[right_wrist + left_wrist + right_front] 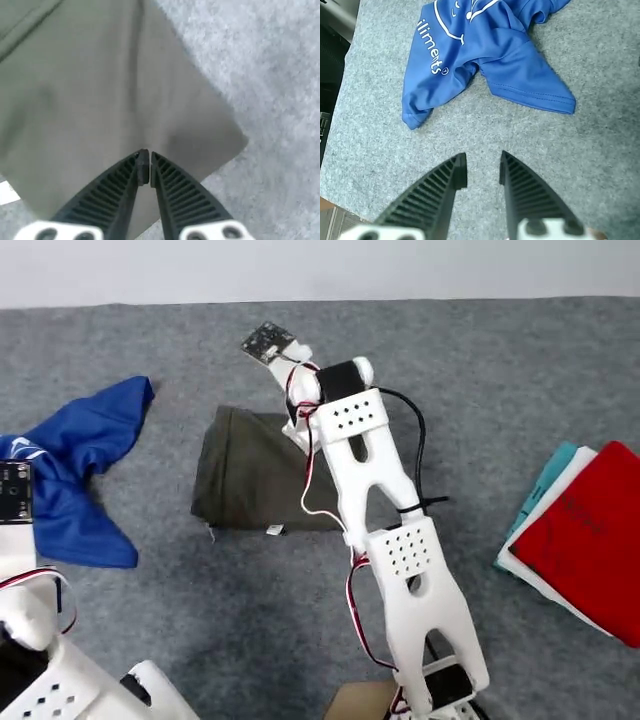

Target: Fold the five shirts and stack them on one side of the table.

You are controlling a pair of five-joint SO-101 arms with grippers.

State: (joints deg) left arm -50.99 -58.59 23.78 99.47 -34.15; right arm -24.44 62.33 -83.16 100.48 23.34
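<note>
Two pincers differ: the right gripper [146, 164] has its jaws pressed nearly together just over the folded olive shirt [100, 85] at mid-table; whether cloth is caught I cannot tell. The left gripper [482, 169] stands spread above the grey table [600, 165], near the crumpled blue shirt [485, 55]. Well apart, on the right side, a red shirt [585, 540] tops a white shirt [540, 580] and a teal shirt [532, 502].

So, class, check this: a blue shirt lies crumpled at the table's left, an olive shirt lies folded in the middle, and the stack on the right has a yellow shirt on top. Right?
One slip: a red shirt, not a yellow one, tops the stack, as the high view shows. The blue shirt and olive shirt are as stated.
</note>
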